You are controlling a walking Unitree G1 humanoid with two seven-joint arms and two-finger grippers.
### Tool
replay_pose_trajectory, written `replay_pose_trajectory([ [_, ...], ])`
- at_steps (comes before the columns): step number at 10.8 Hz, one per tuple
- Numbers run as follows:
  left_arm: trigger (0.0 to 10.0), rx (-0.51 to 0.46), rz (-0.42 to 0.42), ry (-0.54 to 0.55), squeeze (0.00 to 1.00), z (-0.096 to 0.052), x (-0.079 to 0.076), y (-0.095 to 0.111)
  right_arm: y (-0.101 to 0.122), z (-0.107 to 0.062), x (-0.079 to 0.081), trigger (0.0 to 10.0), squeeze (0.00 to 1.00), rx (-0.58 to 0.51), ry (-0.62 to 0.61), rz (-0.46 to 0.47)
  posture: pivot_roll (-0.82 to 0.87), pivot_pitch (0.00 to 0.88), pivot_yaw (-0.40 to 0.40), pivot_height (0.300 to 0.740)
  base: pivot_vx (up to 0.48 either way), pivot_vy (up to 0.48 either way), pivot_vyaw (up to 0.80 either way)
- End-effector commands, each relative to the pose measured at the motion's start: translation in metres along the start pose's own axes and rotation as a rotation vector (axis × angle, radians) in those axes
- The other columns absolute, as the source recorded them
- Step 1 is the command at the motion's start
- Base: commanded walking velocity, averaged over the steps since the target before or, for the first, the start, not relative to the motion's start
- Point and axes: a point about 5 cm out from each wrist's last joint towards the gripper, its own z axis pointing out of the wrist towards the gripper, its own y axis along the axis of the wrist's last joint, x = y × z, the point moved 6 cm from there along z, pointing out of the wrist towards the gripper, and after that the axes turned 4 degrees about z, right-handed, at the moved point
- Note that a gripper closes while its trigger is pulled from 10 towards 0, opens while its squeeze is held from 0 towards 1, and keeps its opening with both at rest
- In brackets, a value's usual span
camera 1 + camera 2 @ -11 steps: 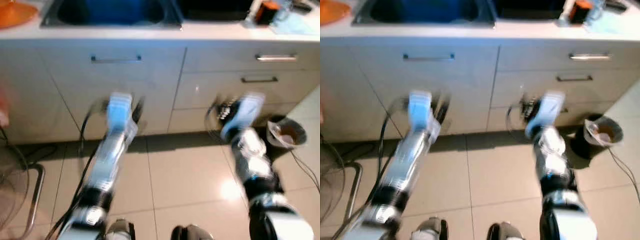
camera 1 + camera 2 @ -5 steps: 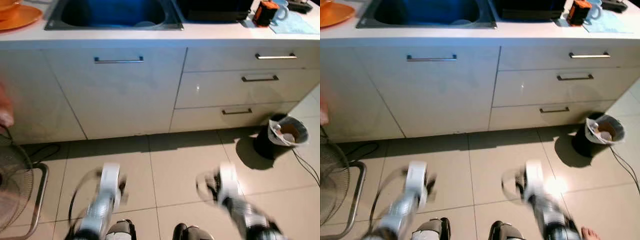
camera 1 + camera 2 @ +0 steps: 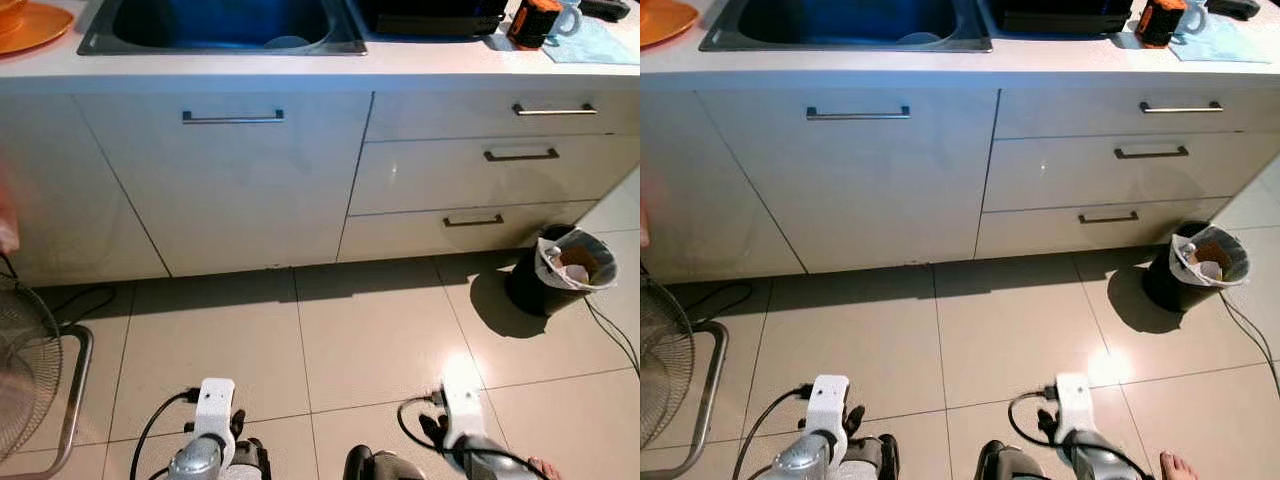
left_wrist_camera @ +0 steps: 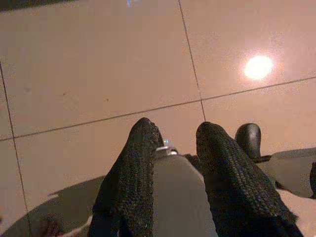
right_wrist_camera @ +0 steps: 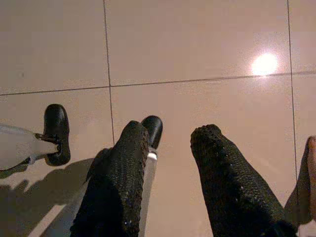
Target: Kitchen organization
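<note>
Arms lowered before the bench (image 3: pixel 300 75).
Wrist views: left gripper (image 4: pixel 173 136) and right gripper (image 5: pixel 168 136) jaws released, empty; rubbish in bin (image 3: pixel 565 268).

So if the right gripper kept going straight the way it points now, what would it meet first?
Most likely the glossy beige tiled floor: the open right gripper points down at bare tile, with nothing between its fingers. Depth is unclear.
</note>
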Motion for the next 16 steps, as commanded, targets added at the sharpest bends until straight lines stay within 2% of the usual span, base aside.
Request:
replay_pose_trajectory([
  [1, 10.0, 0.054, -0.011, 0.008, 0.00, -0.003, -0.001, -0.017, -0.007, -0.002, -0.007, 10.0, 0.00, 0.022, -0.023, 0.010, 0.06, 0.184, -0.066, 0.723, 0.000, 0.000, 0.00],
  [4, 10.0, 0.068, -0.020, 0.028, 0.00, -0.005, 0.003, -0.023, -0.009, -0.001, -0.003, 10.0, 0.00, 0.028, -0.020, 0.010, 0.07, 0.187, -0.063, 0.723, 0.000, 0.000, 0.00],
  [11, 10.0, 0.058, 0.004, 0.020, 0.00, -0.004, 0.003, -0.020, -0.012, -0.001, 0.002, 10.0, 0.00, 0.028, -0.013, 0.027, 0.05, 0.179, -0.047, 0.723, 0.000, 0.000, 0.00],
  [16, 10.0, 0.022, 0.034, -0.006, 0.00, 0.001, -0.007, -0.003, -0.008, -0.001, -0.002, 10.0, 0.00, 0.013, -0.030, 0.057, 0.03, 0.126, -0.023, 0.723, 0.000, 0.000, 0.00],
])
